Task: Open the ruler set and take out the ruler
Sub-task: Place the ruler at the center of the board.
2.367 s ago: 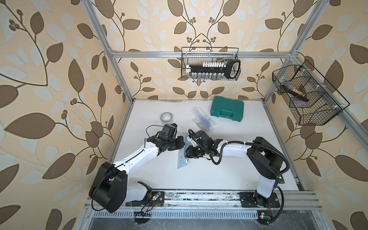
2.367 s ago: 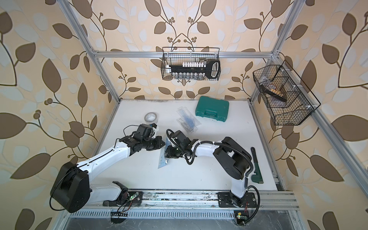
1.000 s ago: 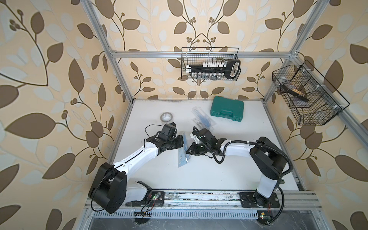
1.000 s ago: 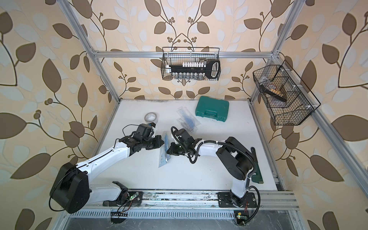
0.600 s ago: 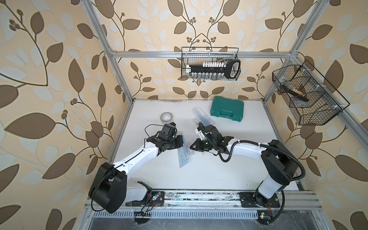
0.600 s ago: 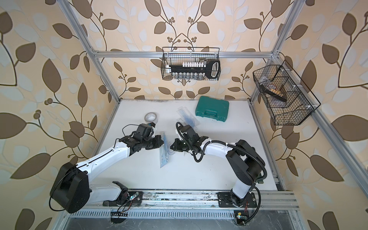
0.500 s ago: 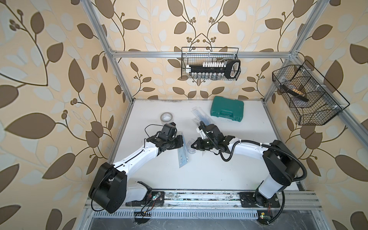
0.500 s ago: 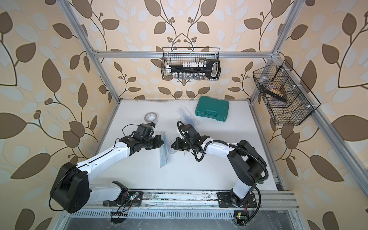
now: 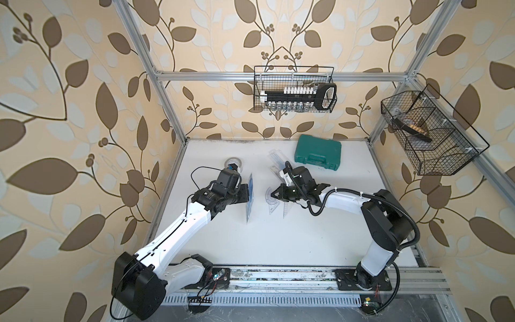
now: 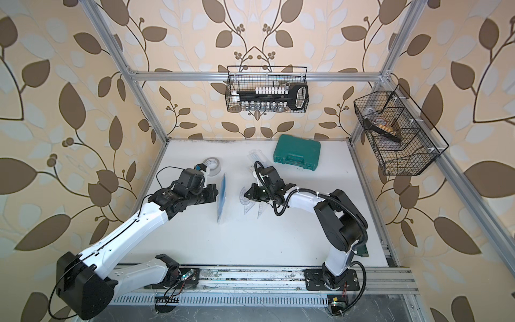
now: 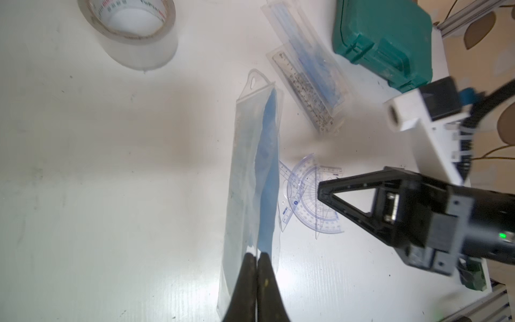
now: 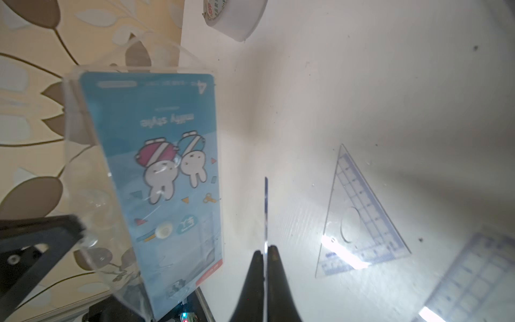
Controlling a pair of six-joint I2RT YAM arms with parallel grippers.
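Note:
The ruler set (image 9: 250, 200), a clear sleeve with a blue cartoon card (image 12: 167, 167), stands on edge above the table, and my left gripper (image 11: 256, 256) is shut on its upper edge. Just right of it my right gripper (image 9: 274, 194) is shut on a thin clear piece, seen edge-on in the right wrist view (image 12: 265, 252). From the left wrist view it looks like the protractor (image 11: 306, 195). Two clear set squares (image 9: 276, 207) lie flat on the table under that gripper. A straight ruler (image 11: 303, 80) lies on a second clear packet further back.
A tape roll (image 9: 233, 163) sits behind the left gripper. A green case (image 9: 317, 152) lies at the back right, next to the second clear packet (image 9: 274, 164). Wire baskets hang on the back wall (image 9: 295, 89) and the right wall (image 9: 429, 133).
My right gripper has drawn away from the ruler set, back and slightly to the right, with the clear piece in it. Set squares now lie on the table. The left arm has moved up a little.

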